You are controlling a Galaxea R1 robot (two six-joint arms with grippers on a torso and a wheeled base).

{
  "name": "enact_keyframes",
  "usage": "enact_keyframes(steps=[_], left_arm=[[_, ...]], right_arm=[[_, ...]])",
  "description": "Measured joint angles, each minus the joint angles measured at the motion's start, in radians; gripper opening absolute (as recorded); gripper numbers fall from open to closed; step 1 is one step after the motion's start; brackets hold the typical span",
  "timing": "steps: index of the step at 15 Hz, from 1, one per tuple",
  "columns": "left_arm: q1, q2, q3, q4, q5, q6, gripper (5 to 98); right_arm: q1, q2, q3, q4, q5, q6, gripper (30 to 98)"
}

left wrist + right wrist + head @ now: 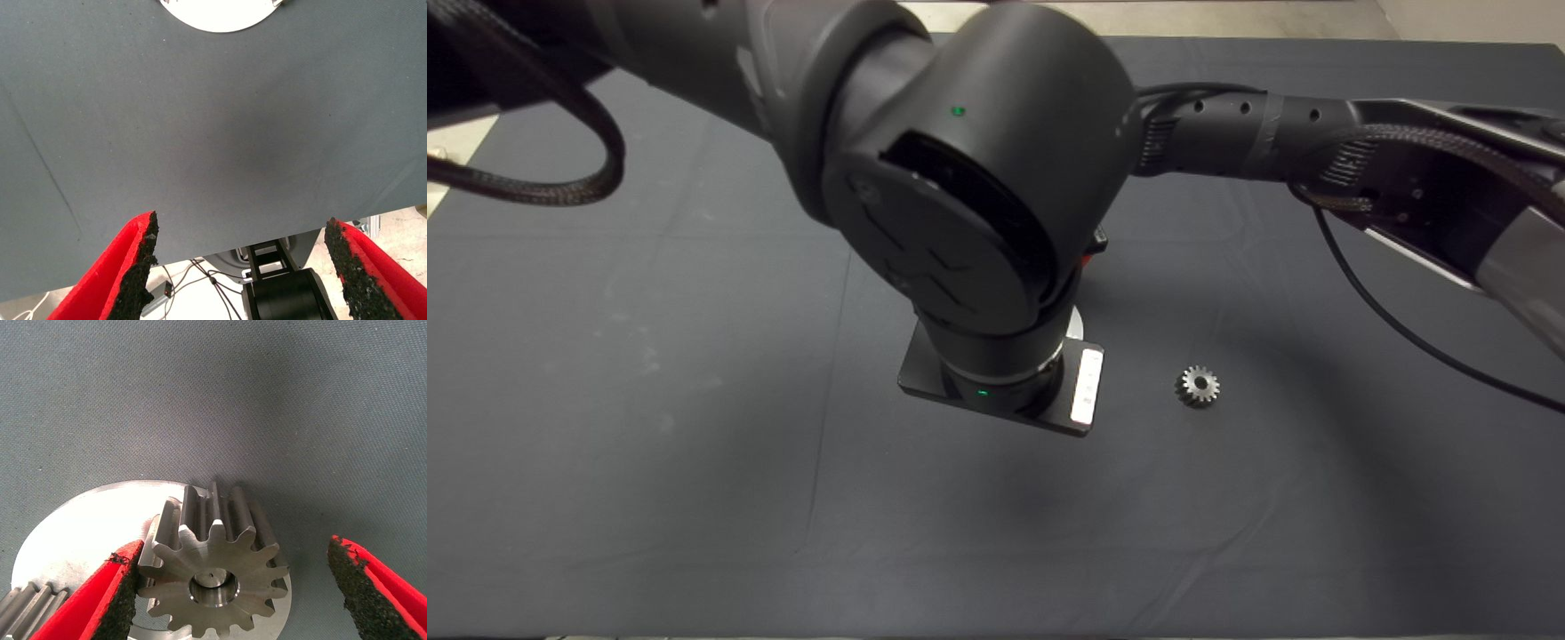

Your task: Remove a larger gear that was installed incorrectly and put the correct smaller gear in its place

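Note:
The larger gear [213, 577], shiny with long flared teeth, sits on a round silver plate [80, 527]. My right gripper [235, 547] is open around it: one pad [123, 593] is right against the teeth, the other pad [367, 593] stands well apart. The smaller gear [1198, 386], bright silver with clear teeth, lies flat on the mat to the right of my left gripper's black body [925, 378]. My left gripper [241, 223] hangs open over bare mat, holding nothing. In the head view the left arm's wrist hides most of both grippers and the larger gear.
A brighter small gear [27, 610] shows at the plate's edge beside the larger gear. The left arm's big joint [960, 178] hangs over its own gripper. A white disc [217, 13] lies on the mat ahead of the left gripper. Mat edge and floor cables [207, 280] show beyond.

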Motion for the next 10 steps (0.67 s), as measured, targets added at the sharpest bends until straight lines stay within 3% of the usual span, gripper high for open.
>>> enact_keyframes(steps=[2,8,10], left_arm=[[0.0,0.001,-0.003,0.0,0.0,0.0,63.5],[0.0,-0.001,-0.001,0.0,0.0,0.0,63.5],[0.0,-0.001,-0.001,0.0,0.0,0.0,63.5]], right_arm=[[0.0,0.0,0.002,0.002,0.002,0.0,67.6],[0.0,0.001,0.002,0.003,0.001,0.001,67.1],[0.0,0.001,0.003,0.003,0.003,0.002,62.6]])
